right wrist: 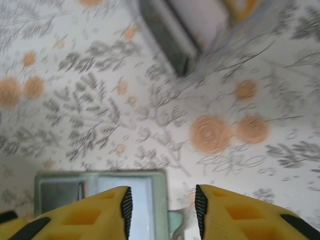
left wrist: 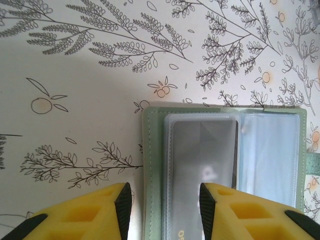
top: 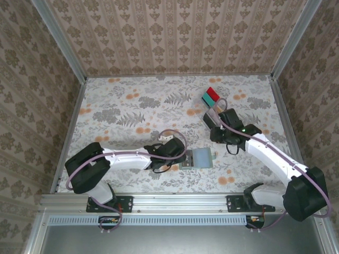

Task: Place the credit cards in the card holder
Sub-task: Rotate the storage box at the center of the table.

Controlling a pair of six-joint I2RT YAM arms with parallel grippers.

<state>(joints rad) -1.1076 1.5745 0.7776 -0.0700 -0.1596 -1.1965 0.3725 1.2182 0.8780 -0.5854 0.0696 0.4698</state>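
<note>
The grey-green card holder point(top: 201, 157) lies open on the flowered table, near the front middle. In the left wrist view the card holder point(left wrist: 152, 150) shows clear sleeves, and a dark grey card point(left wrist: 202, 150) sits in its left sleeve. My left gripper point(left wrist: 165, 200) hovers open over that left half, its pads touching nothing. The left gripper point(top: 180, 160) sits at the holder's left edge. My right gripper point(right wrist: 163, 205) is open and empty above the right edge of the card holder point(right wrist: 150, 195); that view is blurred. A red card point(top: 213, 93) and a teal card point(top: 208, 98) lie at the back right.
A clear tray point(top: 218, 105) lies under the red and teal cards, just beyond the right gripper point(top: 216, 136). The blurred tray point(right wrist: 170, 35) sits at the top of the right wrist view. Metal rails and patterned walls bound the table.
</note>
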